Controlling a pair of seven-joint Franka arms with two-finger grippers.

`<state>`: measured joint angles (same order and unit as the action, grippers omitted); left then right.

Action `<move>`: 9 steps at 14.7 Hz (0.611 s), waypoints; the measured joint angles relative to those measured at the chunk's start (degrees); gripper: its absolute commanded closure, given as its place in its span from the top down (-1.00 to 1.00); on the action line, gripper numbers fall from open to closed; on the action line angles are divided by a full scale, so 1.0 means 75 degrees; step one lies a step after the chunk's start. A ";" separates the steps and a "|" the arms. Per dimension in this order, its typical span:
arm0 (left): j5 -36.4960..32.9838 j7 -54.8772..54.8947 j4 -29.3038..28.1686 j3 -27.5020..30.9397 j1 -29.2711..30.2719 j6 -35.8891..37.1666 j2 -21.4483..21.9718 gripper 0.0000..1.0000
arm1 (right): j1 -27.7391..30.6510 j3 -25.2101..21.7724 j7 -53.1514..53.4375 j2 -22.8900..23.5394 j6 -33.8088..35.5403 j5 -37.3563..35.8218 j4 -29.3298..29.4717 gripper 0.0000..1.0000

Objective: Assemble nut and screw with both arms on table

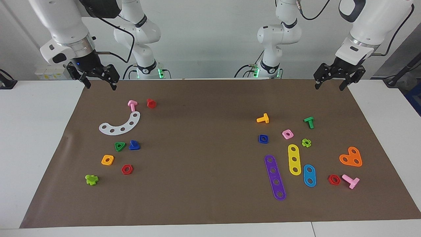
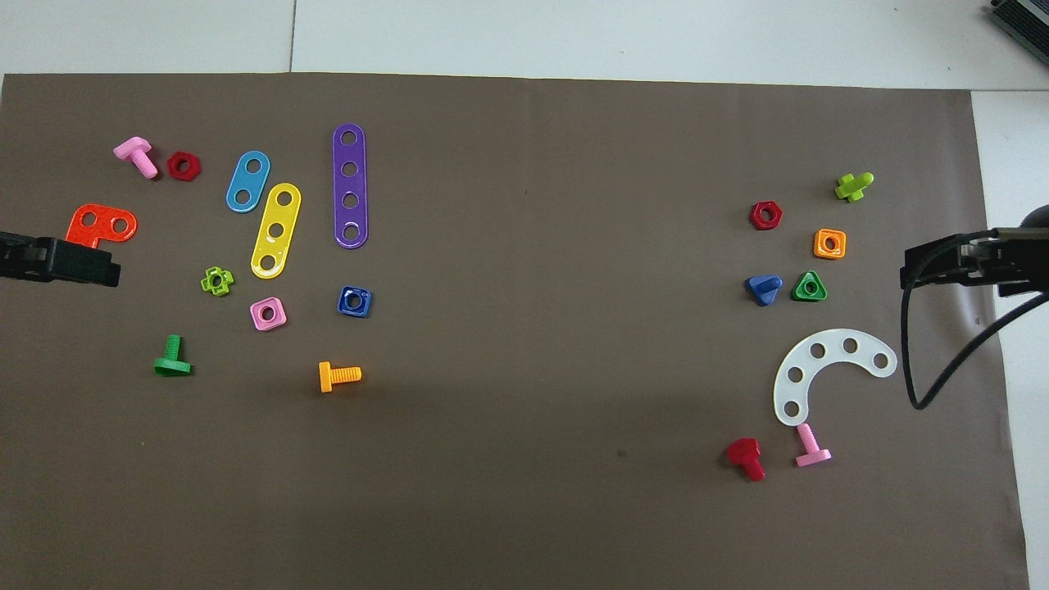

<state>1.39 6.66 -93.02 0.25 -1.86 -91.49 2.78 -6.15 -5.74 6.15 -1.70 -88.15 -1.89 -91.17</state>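
Note:
The dark blue square nut [image 1: 263,139] lies flat on the brown mat [image 1: 204,138] toward the left arm's end; it also shows in the overhead view [image 2: 354,301]. The dark blue screw [image 1: 134,145] with the triangular head lies toward the right arm's end, beside a green triangular nut [image 1: 119,146]; the screw also shows in the overhead view [image 2: 764,288]. My right gripper [image 1: 100,85] is open and empty, raised over the mat's edge at its own end. My left gripper [image 1: 329,86] is open and empty, raised over the mat's edge at its own end. Both arms wait.
Near the nut lie a pink square nut [image 1: 287,134], an orange bolt [image 1: 263,118], and purple [image 1: 275,177], yellow [image 1: 294,159] and blue strips [image 1: 309,175]. Near the screw lie a white curved strip [image 1: 120,125], an orange square nut [image 1: 107,160] and a red hex nut [image 1: 127,169].

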 measured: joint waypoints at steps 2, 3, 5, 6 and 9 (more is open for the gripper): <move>0.0000 0.0000 0.0000 0.0000 0.0000 0.0000 0.0000 1.00 | 0.0000 -0.0001 0.0000 0.0000 -0.0002 0.0001 -0.0001 1.00; 0.0000 0.0000 0.0000 0.0000 0.0000 0.0000 0.0000 1.00 | 0.0000 -0.0002 0.0000 0.0000 -0.0006 0.0001 -0.0001 1.00; 0.0000 0.0000 0.0000 0.0000 0.0000 0.0002 0.0000 1.00 | 0.0001 -0.0006 0.0000 0.0000 -0.0007 0.0001 -0.0003 1.00; 0.0000 0.0000 0.0000 0.0000 0.0000 0.0002 0.0000 1.00 | 0.0001 -0.0007 0.0000 -0.0001 -0.0007 0.0001 -0.0016 1.00; 0.0000 0.0000 0.0000 0.0000 0.0000 0.0003 0.0001 1.00 | 0.0001 -0.0007 -0.0206 -0.0006 -0.0072 0.0001 -0.0150 1.00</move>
<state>1.39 6.66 -93.02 0.25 -1.86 -91.47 2.79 -6.15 -5.80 4.60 -1.74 -88.69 -1.88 -92.29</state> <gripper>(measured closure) 0.000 0.000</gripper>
